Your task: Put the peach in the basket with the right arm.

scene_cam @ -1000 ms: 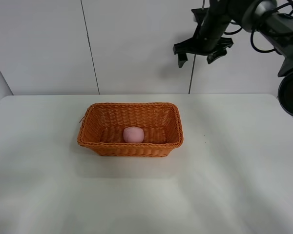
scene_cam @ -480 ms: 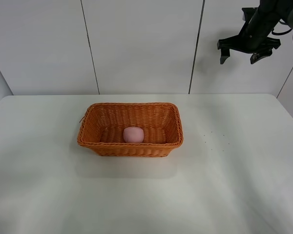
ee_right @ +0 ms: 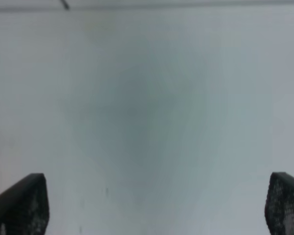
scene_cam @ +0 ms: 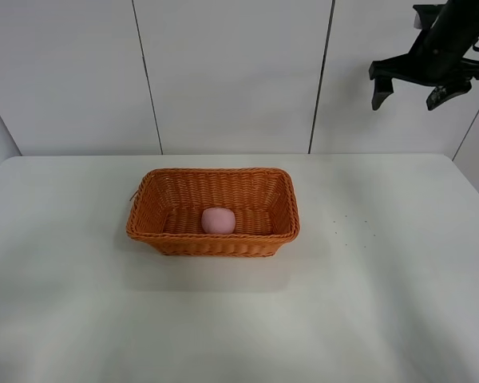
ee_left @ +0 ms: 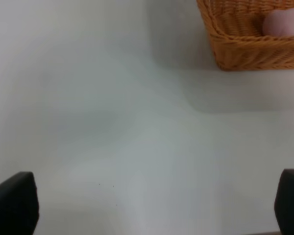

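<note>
Spreading across nearly the whole exterior high view, the white table carries only 1 load, and behind it stands a pale panelled wall with 2 dark vertical seams. Next in size, the basket sits a little left of the table's middle, its long sides running left to right and its braided rim level. High at the far right, well above the table and well apart from the basket, the right arm hangs in front of the wall, and the right gripper at its end points downward with its 2 fingers spread wide and nothing between them. The left gripper shows only in its own wrist view, as 2 dark fingertips at opposite edges with bare table between them, so it too is spread and empty; a corner of the basket shows beyond it. Smallest of all, the peach rests on the basket's floor, near the middle of the near wall.
</note>
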`<state>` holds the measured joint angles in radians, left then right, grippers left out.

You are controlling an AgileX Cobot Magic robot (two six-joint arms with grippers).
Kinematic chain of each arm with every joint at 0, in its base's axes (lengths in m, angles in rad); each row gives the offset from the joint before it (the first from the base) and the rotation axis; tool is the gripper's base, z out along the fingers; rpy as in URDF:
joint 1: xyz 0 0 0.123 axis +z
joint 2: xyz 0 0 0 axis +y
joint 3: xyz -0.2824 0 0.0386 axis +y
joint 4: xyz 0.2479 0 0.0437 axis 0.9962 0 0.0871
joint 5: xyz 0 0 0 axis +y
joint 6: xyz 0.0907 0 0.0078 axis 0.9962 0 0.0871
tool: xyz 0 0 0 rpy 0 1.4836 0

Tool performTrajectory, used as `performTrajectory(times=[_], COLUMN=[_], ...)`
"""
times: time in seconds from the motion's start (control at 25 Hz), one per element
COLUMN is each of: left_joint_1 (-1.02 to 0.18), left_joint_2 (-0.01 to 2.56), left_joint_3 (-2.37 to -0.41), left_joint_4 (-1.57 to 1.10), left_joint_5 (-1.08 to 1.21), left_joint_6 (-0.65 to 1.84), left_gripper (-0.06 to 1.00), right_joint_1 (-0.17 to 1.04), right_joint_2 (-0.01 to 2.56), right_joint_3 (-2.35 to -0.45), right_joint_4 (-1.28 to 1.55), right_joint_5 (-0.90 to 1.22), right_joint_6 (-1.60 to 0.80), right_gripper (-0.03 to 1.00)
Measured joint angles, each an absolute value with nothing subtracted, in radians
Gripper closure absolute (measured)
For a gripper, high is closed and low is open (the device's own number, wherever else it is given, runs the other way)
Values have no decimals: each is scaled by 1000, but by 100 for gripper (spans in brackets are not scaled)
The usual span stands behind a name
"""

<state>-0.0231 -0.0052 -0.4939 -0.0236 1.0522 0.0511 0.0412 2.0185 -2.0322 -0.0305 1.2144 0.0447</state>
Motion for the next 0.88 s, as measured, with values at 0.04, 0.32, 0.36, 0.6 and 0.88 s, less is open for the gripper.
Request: performTrajectory(times=[0.04, 0.32, 0.36, 0.6, 0.88], left_joint_1=[-23, -23, -23, -23, -23], left_joint_2=[-5, -5, -5, -5, -5], left_joint_3=[-494, -494, -494, -494, -494], left_joint_4=[-24, -24, -24, -24, -24], left_joint_5=[1052, 1052, 1052, 1052, 1052], left_joint_6=[51, 51, 51, 51, 51], left_gripper=[-4, -4, -4, -4, -4], right_joint_1=[41, 41, 41, 41, 41], right_joint_2=[1956, 1545, 1490, 1094, 620], right_joint_3=[-1958, -1481, -1418, -999, -607], right_joint_4=[-27, -13, -12, -9, -6], right_joint_5=[1213, 1213, 1213, 1217, 1076], right_joint_6=[45, 44, 44, 44, -17], right_gripper=[28, 28, 28, 29, 30])
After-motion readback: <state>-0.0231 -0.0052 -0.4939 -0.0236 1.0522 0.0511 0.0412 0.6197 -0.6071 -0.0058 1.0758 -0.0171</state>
